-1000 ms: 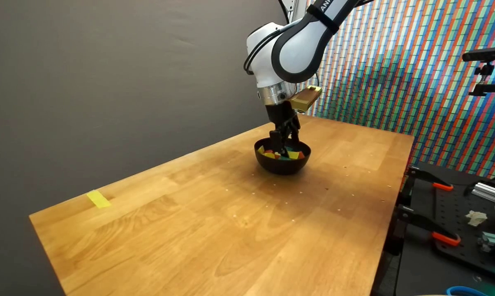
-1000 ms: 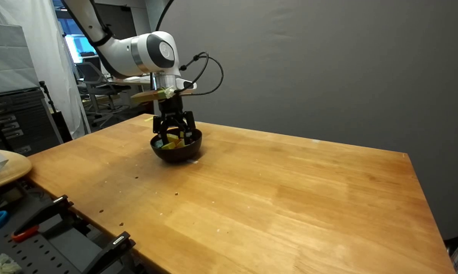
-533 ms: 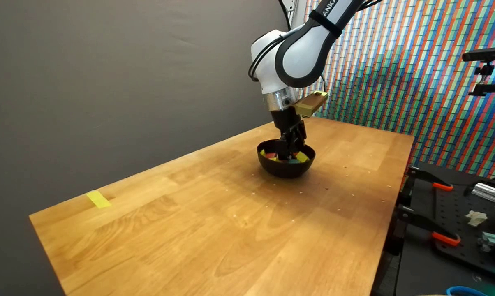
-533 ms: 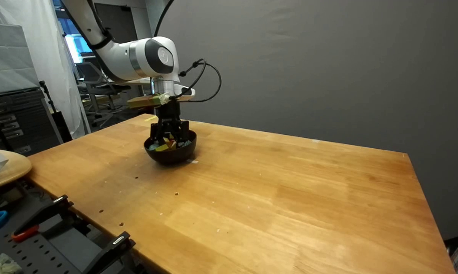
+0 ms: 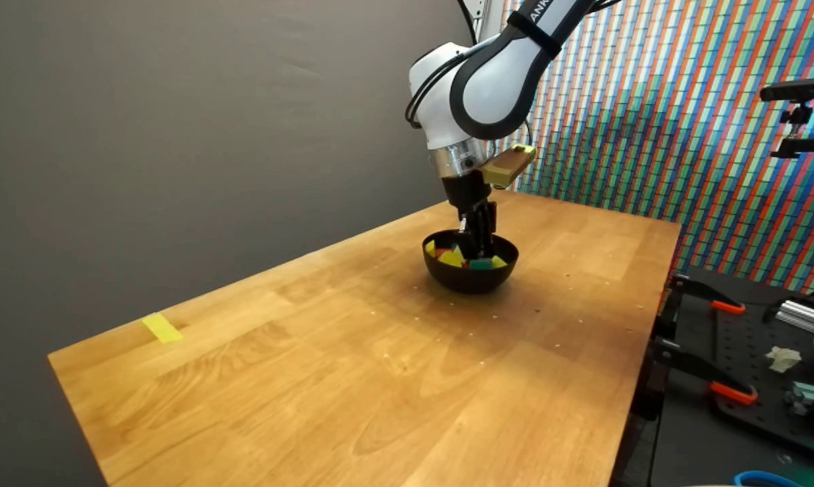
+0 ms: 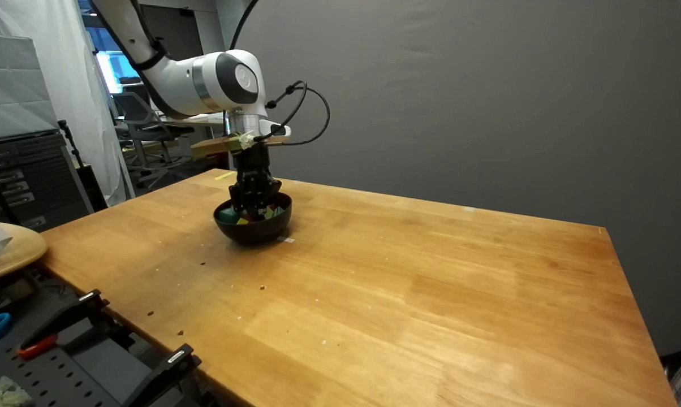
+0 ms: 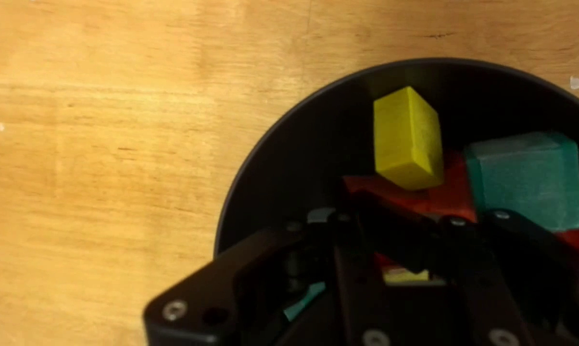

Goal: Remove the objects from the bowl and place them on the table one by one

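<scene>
The black bowl (image 5: pixel 470 279) stands on the wooden table (image 5: pixel 380 392), holding several yellow, green and red blocks. In the wrist view a yellow block (image 7: pixel 407 139) lies on top of red ones (image 7: pixel 455 192), beside a large green block (image 7: pixel 530 182). My gripper (image 6: pixel 254 213) points down inside the bowl, its fingers drawn together among the blocks. They look shut, and no block can be made out between them; the dark fingers hide part of the pile. Slivers of yellow and green show between the gripper's links in the wrist view.
A flat yellow tape strip (image 5: pixel 162 327) is stuck near a table corner. Clamps with orange tips (image 5: pixel 728 308) sit along one table edge, over a black side bench. A round wooden board (image 6: pixel 12 249) stands beside the table. A grey wall (image 6: pixel 487 113) runs behind it.
The gripper has dipped deeper into the bowl, closed its fingers and risen slightly. The bowl has slid a little, and the blocks in it have shifted.
</scene>
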